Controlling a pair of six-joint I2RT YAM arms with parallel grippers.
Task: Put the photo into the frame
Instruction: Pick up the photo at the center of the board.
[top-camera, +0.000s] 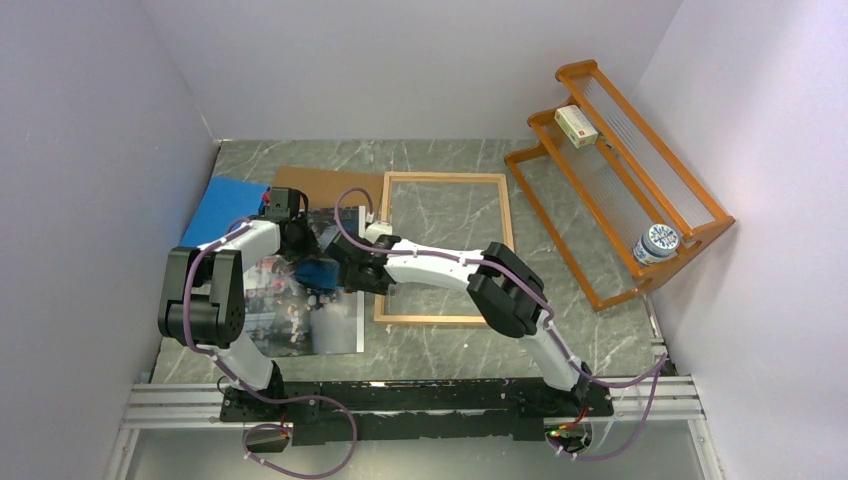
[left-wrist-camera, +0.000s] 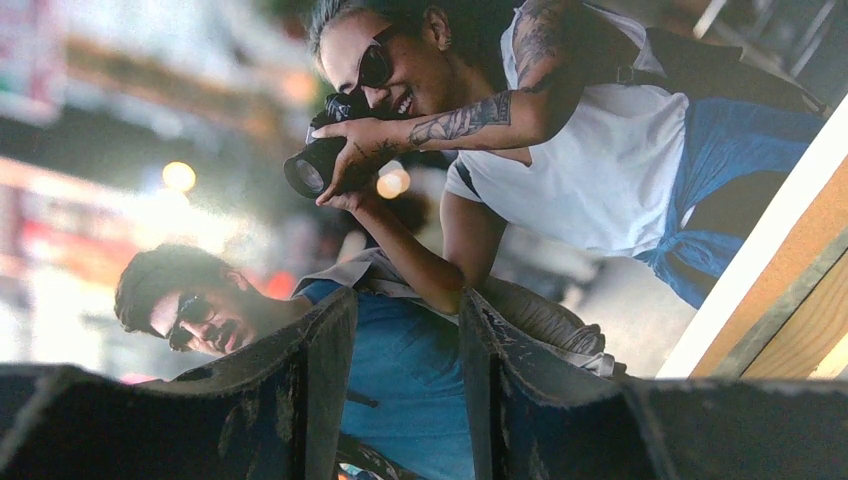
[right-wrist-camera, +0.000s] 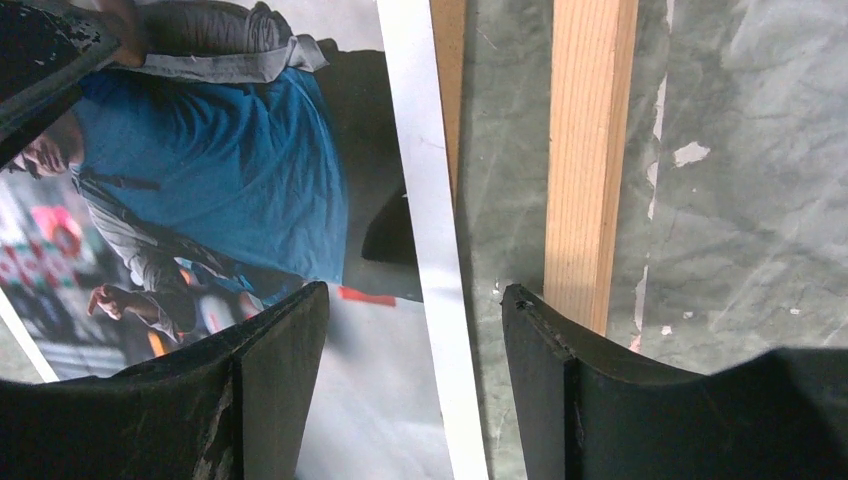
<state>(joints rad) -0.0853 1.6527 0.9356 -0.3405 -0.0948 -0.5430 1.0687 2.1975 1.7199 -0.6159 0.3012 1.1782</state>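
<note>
Large thin rectangular colour photo print (top-camera: 300, 310) w/ several people, one in a blue shirt, lies flat & face up on the grey marble-look counter (top-camera: 600, 340), left of the big rectangular picture frame (top-camera: 445, 177) w/ narrow light-orange wooden border. Print is outside the frame: right wrist view shows its white margin just beside the frame's left bar, thin strip of counter betw. them. Frame lies flat, counter showing thru its middle. Low over the print the left tool (left-wrist-camera: 405, 385) has its fingers (left-wrist-camera: 310, 390) a narrow gap apart, gripping nothing; can't tell if tips touch the paper. At the print's right edge the right tool (right-wrist-camera: 415, 385) is spread wide, straddling the white margin & counter strip, one finger over the picture, other by the frame bar; grips nothing. Brown hardboard panel (top-camera: 320, 185) sits behind the print, whose far edge looks to overlap it. Plain blue sheet (top-camera: 225, 205) at far left. Orange wooden slatted rack (top-camera: 600, 185) stands well apart on the right, w/ small white box (top-camera: 577, 125) on an upper shelf & blue-white round tin (top-camera: 657, 243) at its near end.
</note>
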